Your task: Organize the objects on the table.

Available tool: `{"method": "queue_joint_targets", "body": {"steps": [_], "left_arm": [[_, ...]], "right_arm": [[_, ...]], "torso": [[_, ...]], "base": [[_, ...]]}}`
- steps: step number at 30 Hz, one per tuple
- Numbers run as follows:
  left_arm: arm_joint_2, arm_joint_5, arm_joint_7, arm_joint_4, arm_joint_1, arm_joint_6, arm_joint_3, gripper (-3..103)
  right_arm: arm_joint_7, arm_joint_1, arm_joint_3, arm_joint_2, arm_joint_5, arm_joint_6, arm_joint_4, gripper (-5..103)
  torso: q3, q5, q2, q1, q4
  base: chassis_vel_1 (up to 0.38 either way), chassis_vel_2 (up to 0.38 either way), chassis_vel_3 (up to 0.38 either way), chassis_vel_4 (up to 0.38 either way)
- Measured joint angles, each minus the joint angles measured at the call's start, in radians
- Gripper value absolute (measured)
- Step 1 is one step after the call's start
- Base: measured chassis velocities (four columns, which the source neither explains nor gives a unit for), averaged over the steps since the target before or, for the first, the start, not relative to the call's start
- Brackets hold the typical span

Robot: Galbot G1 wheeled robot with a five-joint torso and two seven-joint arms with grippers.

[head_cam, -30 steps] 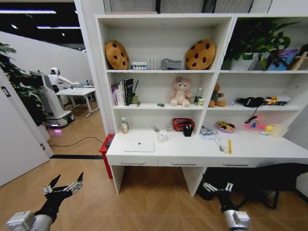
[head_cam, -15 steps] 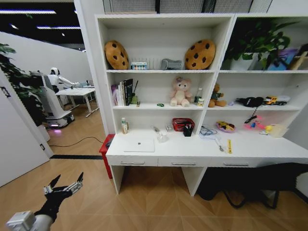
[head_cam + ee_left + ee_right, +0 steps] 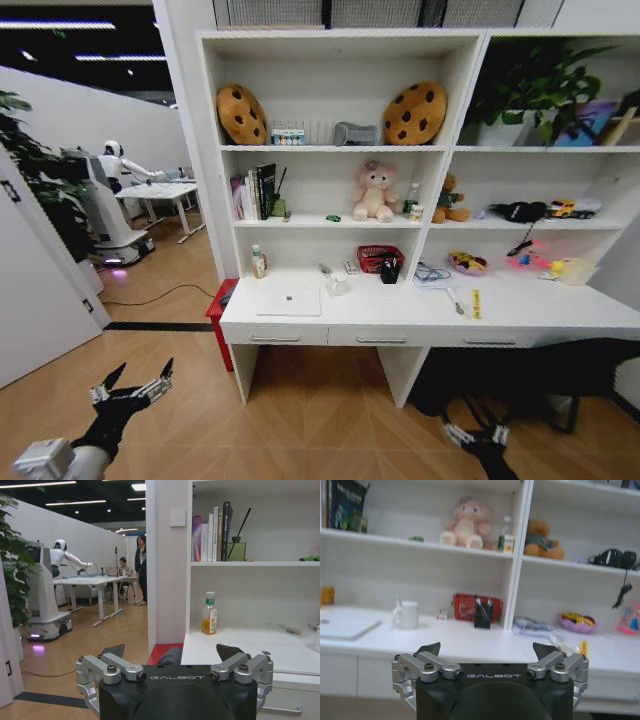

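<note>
The long white table stands under a shelf unit a little way ahead. A shut silver-white laptop lies on its left part, also seen as the laptop. A tiny green toy car sits on the shelf above; it is the same car at the far edge of the left wrist view. Pens stand in a black cup. My left gripper hangs open over the floor, low on the left, holding nothing. My right gripper is open near the bottom edge. Both wrist views show open, empty grippers: left, right.
On the table are a red basket, a white mug, a bottle, a metal spoon and a yellow strip. A red box sits at the left end. Dark gear lies underneath, right. Another robot stands far left.
The right gripper was in the head view a second ago, went out of it, and now shows again at the bottom edge. The left gripper has stayed put.
</note>
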Motion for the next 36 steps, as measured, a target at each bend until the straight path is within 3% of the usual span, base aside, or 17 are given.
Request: {"method": "queue_joint_targets", "body": {"steps": [4, 8, 15, 29, 36], "left_arm": [[0.000, 0.000, 0.000, 0.000, 0.000, 0.000, 0.000, 100], [0.000, 0.000, 0.000, 0.000, 0.000, 0.000, 0.000, 100], [0.000, 0.000, 0.000, 0.000, 0.000, 0.000, 0.000, 100], [-0.001, 0.000, -0.001, -0.003, 0.001, 0.000, -0.001, 100], [-0.053, 0.028, -0.077, -0.086, 0.031, 0.001, -0.039, 100]], "right_arm": [[0.015, 0.016, 0.021, -0.036, 0.021, -0.075, 0.104, 100], [0.021, 0.031, 0.017, -0.041, 0.013, -0.102, 0.127, 100], [0.021, 0.029, 0.001, -0.001, -0.008, -0.106, 0.137, 100], [0.021, 0.029, -0.013, 0.014, -0.013, -0.095, 0.138, 100], [0.020, 0.031, -0.017, 0.013, -0.014, -0.087, 0.117, 100]], "torso": [[0.000, 0.0005, 0.000, 0.000, 0.0001], [0.000, 0.0008, 0.000, 0.000, 0.0000], [0.000, 0.0008, 0.000, 0.000, -0.0001], [0.000, 0.0006, 0.000, 0.000, -0.0001], [0.000, 0.0008, 0.000, 0.000, -0.0001]], "base": [[0.000, 0.000, 0.000, 0.000], [0.000, 0.000, 0.000, 0.000], [0.000, 0.000, 0.000, 0.000], [0.000, 0.000, 0.000, 0.000], [0.000, 0.000, 0.000, 0.000]]}}
